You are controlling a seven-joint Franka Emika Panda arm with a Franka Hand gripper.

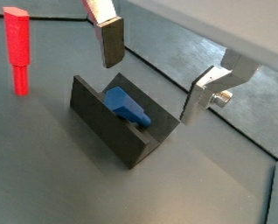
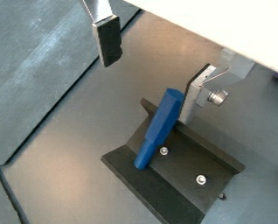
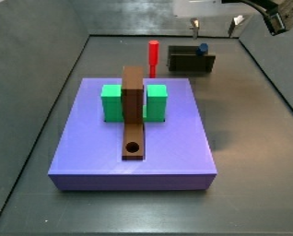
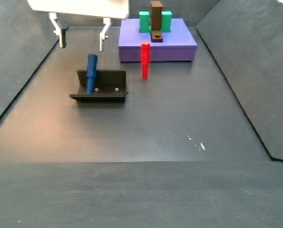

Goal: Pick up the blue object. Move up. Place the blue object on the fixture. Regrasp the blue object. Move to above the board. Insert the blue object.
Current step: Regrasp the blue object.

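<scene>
Above the fixture [image 4: 99, 87], the gripper [image 4: 82, 34] hangs, jaws spread.

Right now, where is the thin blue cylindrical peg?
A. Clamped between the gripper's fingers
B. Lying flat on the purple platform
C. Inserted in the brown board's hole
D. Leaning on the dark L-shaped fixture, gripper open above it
D: the thin blue cylindrical peg leans on the dark L-shaped fixture, and the gripper is open above, fingers clear of it.

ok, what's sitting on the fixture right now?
The blue object leans on the fixture, lower end on the base plate, upper end against the upright. The contact under it is hidden. The gripper hangs open above, holding nothing.
</scene>
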